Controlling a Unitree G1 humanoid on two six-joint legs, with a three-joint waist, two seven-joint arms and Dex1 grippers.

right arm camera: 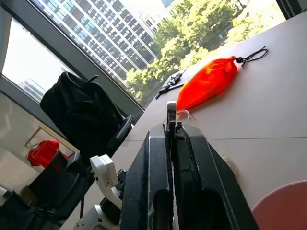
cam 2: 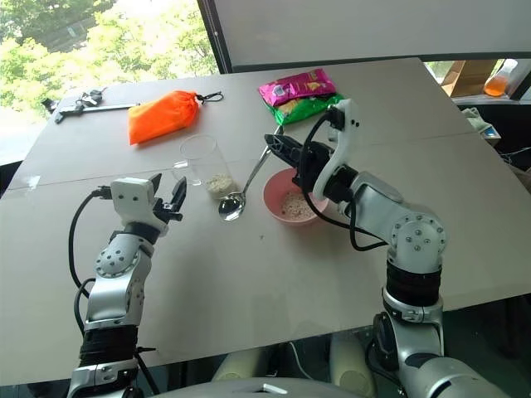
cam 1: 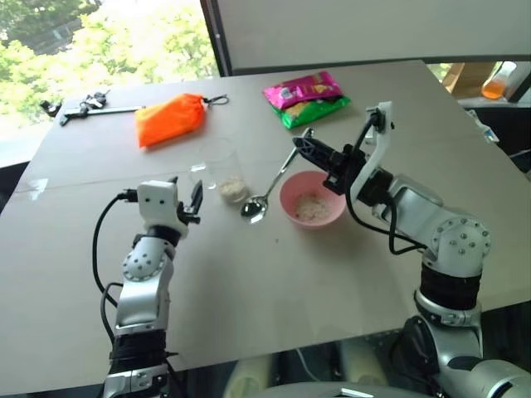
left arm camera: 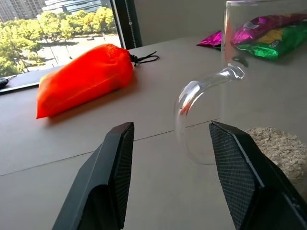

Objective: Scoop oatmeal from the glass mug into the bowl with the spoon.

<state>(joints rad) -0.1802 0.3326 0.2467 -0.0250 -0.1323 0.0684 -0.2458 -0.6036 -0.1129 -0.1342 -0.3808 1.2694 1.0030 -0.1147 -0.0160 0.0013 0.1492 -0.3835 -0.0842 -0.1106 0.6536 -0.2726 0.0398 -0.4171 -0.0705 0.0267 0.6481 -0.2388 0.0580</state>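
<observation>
Near the middle of the left eye view: spoon clamped by its handle tip in the right gripper, fingers pressed shut on the metal. Long axis on a diagonal, handle end up and to the right, oval head down and to the left, pointing toward the lower left of the frame and hanging low over the grey table (touching it or not, cannot tell). Head between the glass mug and the pink bowl.

Mug upright, left of centre, a small heap of oatmeal in its bottom. More pale flakes in the bowl, right of centre and just below the right gripper.

Left gripper at centre left, fingers spread partway, holding nothing, just beside the mug. In the left wrist view, clear mug handle between the two black fingers, closer to the right-hand one, not touched by either.

Upper part of the frame: orange drawstring pouch at upper left, pink-and-green snack packet at upper centre, well apart from the mug.
</observation>
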